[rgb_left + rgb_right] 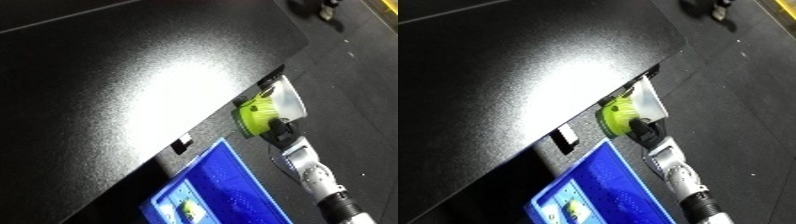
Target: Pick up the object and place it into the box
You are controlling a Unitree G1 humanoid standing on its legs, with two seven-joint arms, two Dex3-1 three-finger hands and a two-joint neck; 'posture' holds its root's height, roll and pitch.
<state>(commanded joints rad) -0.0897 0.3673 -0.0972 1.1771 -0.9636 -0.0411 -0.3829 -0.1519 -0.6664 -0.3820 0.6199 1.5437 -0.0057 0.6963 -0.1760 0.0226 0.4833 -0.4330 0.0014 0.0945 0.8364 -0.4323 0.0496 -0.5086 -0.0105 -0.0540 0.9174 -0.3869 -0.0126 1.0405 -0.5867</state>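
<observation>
Right hand holds a white and green object at the edge of the black table, above the floor.

The right hand (644, 131) comes in from the lower right on a white and silver forearm (313, 172), and its black fingers are curled round the green end of the object (271, 109), so the hand is closed on it. The object has a lime green part near the hand and a white, cone-like part that points away from it, on the side away from the table (133, 75) edge. It is off the table surface, just beside the table's right edge. The blue bin (218, 192) stands at the lower middle, near the object but apart from it, and something small and yellow-green (578, 210) lies inside near its lower left wall. The left hand shows in neither view.
</observation>
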